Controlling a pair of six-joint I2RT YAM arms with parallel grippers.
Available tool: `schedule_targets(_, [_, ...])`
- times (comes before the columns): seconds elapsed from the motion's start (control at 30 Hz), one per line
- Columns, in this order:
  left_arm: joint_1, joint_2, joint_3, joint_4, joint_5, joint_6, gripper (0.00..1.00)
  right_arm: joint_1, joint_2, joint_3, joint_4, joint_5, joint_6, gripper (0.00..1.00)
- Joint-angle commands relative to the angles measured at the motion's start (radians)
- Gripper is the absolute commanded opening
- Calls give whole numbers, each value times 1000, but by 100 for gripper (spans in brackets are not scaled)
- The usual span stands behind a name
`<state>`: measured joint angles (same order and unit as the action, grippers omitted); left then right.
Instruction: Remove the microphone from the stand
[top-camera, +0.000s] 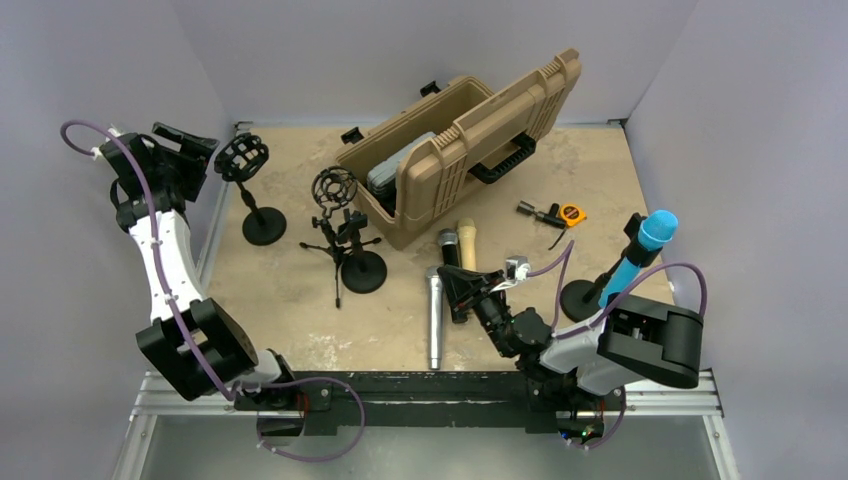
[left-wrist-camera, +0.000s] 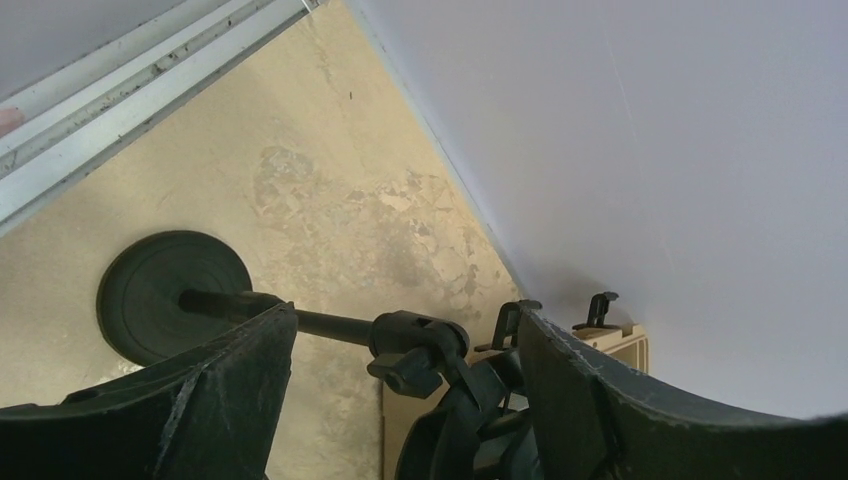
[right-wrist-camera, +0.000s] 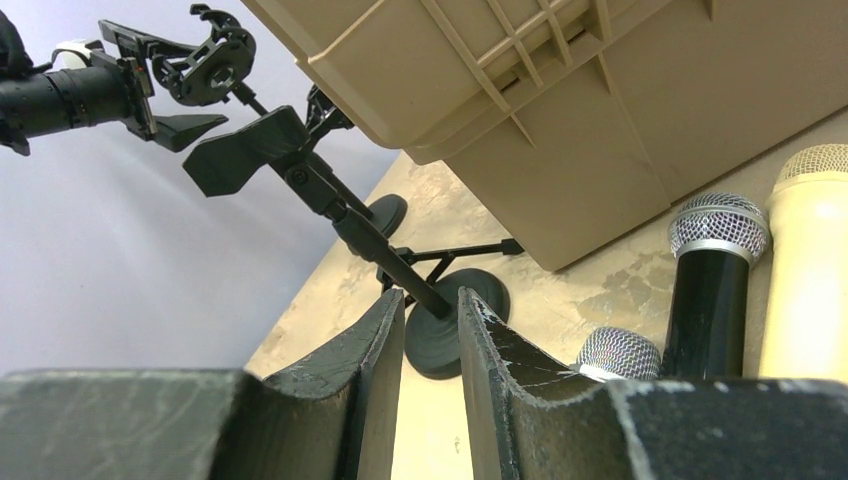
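A blue microphone (top-camera: 652, 236) sits tilted in the black clip of a round-based stand (top-camera: 580, 300) at the right of the table. No gripper touches it, and neither wrist view shows it. My right gripper (top-camera: 450, 282) (right-wrist-camera: 432, 300) hangs low over the table's middle beside several loose microphones, its jaws almost together with nothing between them. My left gripper (top-camera: 198, 140) (left-wrist-camera: 405, 322) is raised at the far left and open. Its fingers stop just short of the head of an empty shock-mount stand (top-camera: 242, 160) without touching it.
An open tan case (top-camera: 470, 140) stands at the back. A second shock-mount stand (top-camera: 336, 190) and a small tripod are left of centre. Silver (top-camera: 435, 318), black (top-camera: 450, 248) and cream (top-camera: 467, 235) microphones lie on the table. A tape measure (top-camera: 571, 213) lies behind the blue microphone.
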<state>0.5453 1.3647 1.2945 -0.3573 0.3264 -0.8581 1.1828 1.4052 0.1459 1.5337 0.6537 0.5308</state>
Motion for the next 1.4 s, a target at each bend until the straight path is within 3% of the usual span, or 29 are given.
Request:
schedule_targets(0.0, [11,17,-2,49,-19,-76,79,1,11,30,105,-11,-18,26])
schedule_targets(0.13, [12,34,-13,32,-28,-127,78,2,13,32,104,-11,-18,26])
schedule_targets(0.33, [13,24,-74,74,-9,-134,66,2,19,37,103,-12,-20,26])
schedule_targets(0.5, [12,21,-110,88,-2,-113,61,2,21,38,102,-14,-21,26])
schedule_targets(0.77, [10,22,-141,140,35,-80,60,2,21,38,101,-15,-20,26])
schedule_targets(1.37, [10,23,-339,155,-98,-25,56,2,13,34,104,-16,-21,26])
